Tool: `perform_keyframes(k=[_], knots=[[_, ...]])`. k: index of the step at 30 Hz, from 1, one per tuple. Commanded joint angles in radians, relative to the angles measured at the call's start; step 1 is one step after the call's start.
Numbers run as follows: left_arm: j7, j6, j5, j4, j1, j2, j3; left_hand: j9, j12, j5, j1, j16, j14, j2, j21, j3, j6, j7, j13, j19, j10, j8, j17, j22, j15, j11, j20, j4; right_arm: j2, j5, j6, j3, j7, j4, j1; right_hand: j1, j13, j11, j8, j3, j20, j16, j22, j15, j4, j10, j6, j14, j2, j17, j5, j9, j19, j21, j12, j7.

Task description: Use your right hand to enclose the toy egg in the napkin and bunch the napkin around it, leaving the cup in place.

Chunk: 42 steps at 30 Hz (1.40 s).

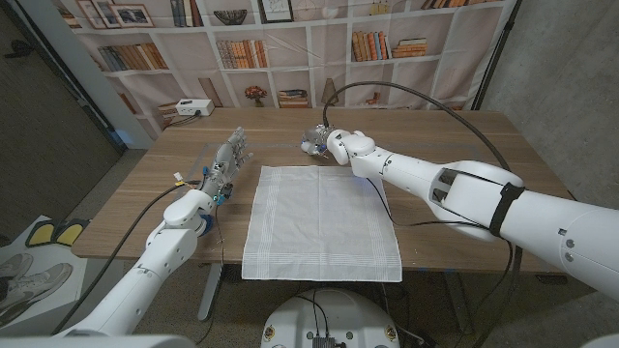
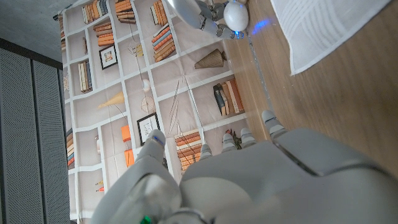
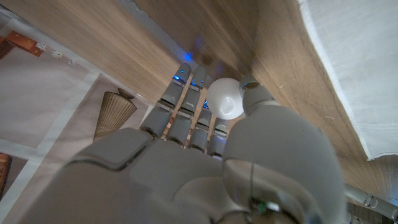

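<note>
Early days, I'd say: right robot hand (image 3: 205,155) has its fingers round the toy egg (image 3: 225,98) beyond the far edge of the napkin (image 1: 321,222), which lies flat and unbunched.

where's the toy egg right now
The toy egg sits between the fingers and thumb of the right hand, just past the far edge of the napkin near the table's middle in the head view.

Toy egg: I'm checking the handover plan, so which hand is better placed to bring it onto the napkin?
Right. The right hand is already at the toy egg, fingers around it beyond the napkin; the left hand stands apart.
</note>
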Motion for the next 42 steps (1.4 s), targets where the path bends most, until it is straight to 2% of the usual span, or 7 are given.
perform_keyframes(k=[1,4,6,11,15,27,42], knots=[[-0.014,0.007,-0.009,0.015,-0.011,0.002,0.004,0.001,0.008,0.006,-0.01,0.005,-0.01,0.0,-0.001,0.0,-0.031,0.002,0.003,-0.08,-0.048,0.0,0.003,0.002,0.008,0.004,0.005,0.005,0.01,0.029,0.108,0.0,-0.102,0.074,0.001,0.032,0.018,0.007,0.038,-0.023,-0.008,0.098,0.007,-0.152,0.002,0.152,0.151,0.12,0.027,0.075,0.008,0.006,0.034,0.034,0.054,0.006],[-0.013,0.007,-0.008,0.011,-0.011,0.004,0.004,0.001,0.007,0.006,-0.012,0.005,-0.01,0.0,-0.001,-0.001,-0.033,0.001,0.003,-0.08,-0.049,-0.001,0.003,0.002,0.008,0.004,0.005,0.006,0.001,0.024,0.131,-0.001,-0.144,0.068,-0.003,0.108,0.04,0.01,0.051,-0.017,-0.036,0.191,0.013,-0.162,-0.02,0.267,0.248,0.21,0.057,0.153,0.001,0.008,0.07,0.068,0.109,0.019],[-0.013,0.008,-0.008,0.009,-0.01,0.005,0.003,0.001,0.007,0.006,-0.013,0.005,-0.011,0.0,-0.001,-0.001,-0.033,0.001,0.003,-0.081,-0.05,-0.001,0.004,0.002,0.008,0.003,0.005,0.007,-0.009,0.018,0.136,0.0,-0.171,0.054,-0.008,0.219,0.065,0.015,0.055,0.001,-0.064,0.271,0.026,-0.167,-0.034,0.319,0.323,0.265,0.078,0.242,-0.012,0.014,0.09,0.108,0.139,0.027],[-0.014,0.013,-0.01,0.006,-0.009,0.009,0.002,0.001,0.007,0.007,-0.017,0.005,-0.012,0.0,-0.002,-0.003,-0.033,0.001,0.003,-0.081,-0.05,-0.002,0.004,0.001,0.009,0.003,0.006,0.009,-0.053,0.001,0.129,0.014,-0.228,-0.023,-0.031,0.379,0.105,0.014,0.061,0.045,-0.132,0.341,0.051,-0.168,-0.029,0.392,0.415,0.314,0.103,0.354,-0.052,0.026,0.095,0.18,0.181,0.04],[-0.018,0.018,-0.011,0.005,-0.012,0.012,0.003,0.001,0.006,0.008,-0.019,0.005,-0.012,0.0,-0.001,-0.003,-0.033,0.002,0.003,-0.08,-0.051,-0.002,0.004,0.0,0.008,0.004,0.005,0.011,-0.098,-0.017,0.112,0.033,-0.275,-0.111,-0.059,0.4,0.115,0.019,0.064,0.051,-0.149,0.341,0.057,-0.168,-0.025,0.404,0.435,0.315,0.103,0.368,-0.06,0.029,0.094,0.196,0.19,0.047],[-0.056,0.012,-0.011,0.046,-0.054,0.009,0.021,0.001,0.006,0.009,-0.023,0.004,-0.013,0.0,-0.002,-0.005,-0.033,0.003,0.003,-0.081,-0.05,-0.002,0.004,-0.001,0.007,0.004,0.006,0.015,-0.237,-0.059,0.039,0.113,-0.309,-0.398,-0.161,0.424,0.133,0.026,0.061,0.055,-0.146,0.318,0.066,-0.168,-0.017,0.431,0.449,0.308,0.098,0.365,-0.069,0.033,0.078,0.223,0.209,0.047],[-0.117,0.0,-0.011,0.092,-0.109,0.01,0.045,0.001,0.007,0.01,-0.024,0.004,-0.011,0.001,-0.002,-0.005,-0.034,0.003,0.003,-0.081,-0.049,-0.002,0.003,-0.003,0.007,0.004,0.006,0.017,-0.373,-0.076,-0.069,0.234,-0.248,-0.743,-0.341,0.435,0.148,0.03,0.061,0.054,-0.136,0.304,0.069,-0.168,-0.013,0.448,0.467,0.321,0.091,0.367,-0.074,0.037,0.076,0.251,0.223,0.053]])
